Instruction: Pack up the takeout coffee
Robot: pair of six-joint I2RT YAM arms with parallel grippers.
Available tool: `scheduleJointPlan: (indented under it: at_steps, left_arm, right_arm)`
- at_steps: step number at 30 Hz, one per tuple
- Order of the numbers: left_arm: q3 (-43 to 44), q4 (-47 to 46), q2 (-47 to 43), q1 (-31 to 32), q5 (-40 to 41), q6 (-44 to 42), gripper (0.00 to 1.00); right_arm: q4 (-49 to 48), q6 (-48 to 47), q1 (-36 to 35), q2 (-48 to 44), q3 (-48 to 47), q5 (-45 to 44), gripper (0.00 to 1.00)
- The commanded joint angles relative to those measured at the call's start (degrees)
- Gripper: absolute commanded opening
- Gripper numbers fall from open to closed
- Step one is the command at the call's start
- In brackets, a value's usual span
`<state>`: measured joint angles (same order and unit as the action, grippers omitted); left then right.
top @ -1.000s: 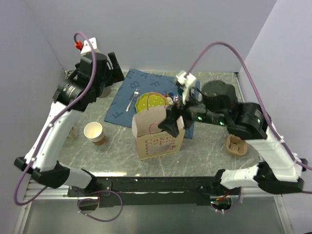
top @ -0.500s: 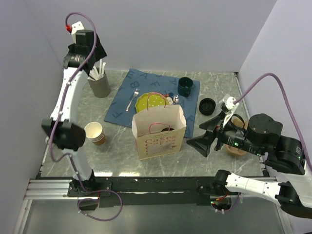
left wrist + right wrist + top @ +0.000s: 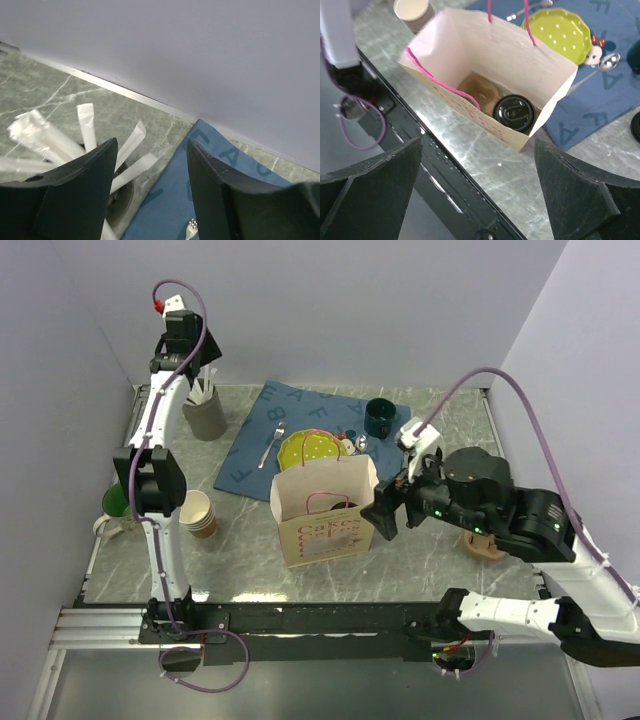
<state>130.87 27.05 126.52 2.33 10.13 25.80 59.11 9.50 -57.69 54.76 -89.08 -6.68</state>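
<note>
The takeout coffee (image 3: 514,113) stands upright inside the open paper bag (image 3: 470,55), in its right corner, with only the round black lid showing. In the top view the bag (image 3: 325,525) stands at the table's middle and the cup is a dark spot inside it (image 3: 340,506). My right gripper (image 3: 383,512) is open and empty. It hovers beside the bag's right side, and its fingers frame the table's near edge in the right wrist view (image 3: 480,200). My left gripper (image 3: 197,380) is open and empty at the back left, above the straw holder, also in its wrist view (image 3: 152,195).
A grey holder (image 3: 205,420) with white wrapped straws (image 3: 87,125) stands back left. The blue placemat (image 3: 300,420) carries a yellow-green plate (image 3: 310,448), a fork (image 3: 272,443) and a dark green mug (image 3: 379,418). Stacked beige paper cups (image 3: 196,512) stand left of the bag. A brown tray (image 3: 485,540) lies right.
My right gripper was at the bag's mouth a second ago, swung out to the right, and now hovers close to the bag's right side. My left gripper stays near the straw holder.
</note>
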Motion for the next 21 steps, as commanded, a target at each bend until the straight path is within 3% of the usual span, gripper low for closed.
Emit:
scheduleJointPlan:
  at_steps: [1, 9, 14, 21]
  left_arm:
    - [2.73, -6.57, 2.23, -0.57, -1.6, -3.12, 0.62]
    - [3.16, -8.24, 4.7, -0.92, -1.34, -4.71, 0.57]
    - [3.34, -9.2, 5.32, -1.45, -1.87, -5.23, 0.44]
    - [3.34, -9.3, 5.84, -1.45, -1.96, -4.8, 0.42]
  right_arm:
    - [-0.05, -2.28, 0.3, 1.57, -2.06, -1.5, 1.0]
    - [0.3, -7.03, 0.21, 6.49, -5.49, -2.99, 1.0]
    - [-0.66, -8.53, 0.21, 7.38, -5.67, -3.08, 1.0]
    - [-1.19, -11.34, 0.21, 7.55, -5.49, -4.13, 1.0]
